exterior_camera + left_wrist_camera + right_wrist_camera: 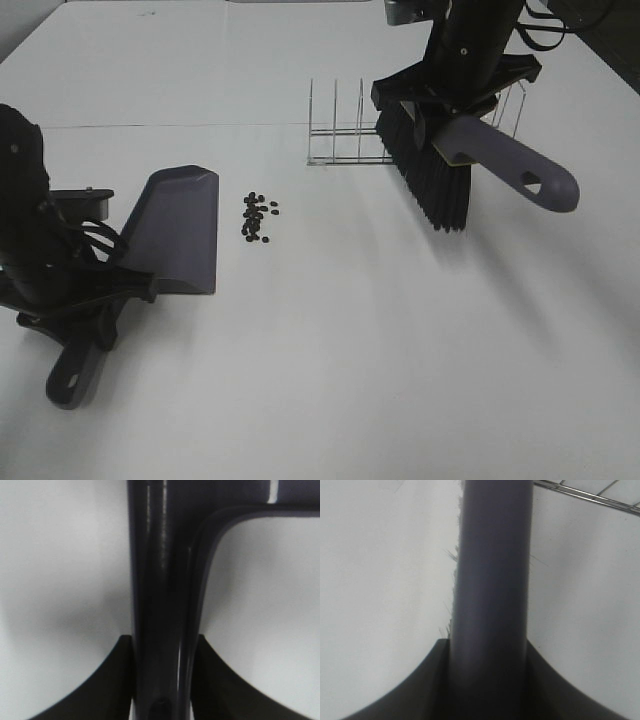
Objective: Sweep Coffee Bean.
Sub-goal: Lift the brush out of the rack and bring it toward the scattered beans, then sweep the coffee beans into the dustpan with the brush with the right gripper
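Left gripper (162,680) clamped on pan (185,225) handle, right gripper (487,680) on brush (520,170); beans (257,217) nearer left edge look light, hard, rolly, so push with bristles, don't grasp.

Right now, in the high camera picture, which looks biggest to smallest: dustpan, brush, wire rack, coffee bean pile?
1. Dustpan and brush: about alike; the brush seems lifted nearer the camera, so no ranking.
2. Wire rack, slightly shorter, partly hidden behind the brush.
3. Coffee bean pile, smallest by far.
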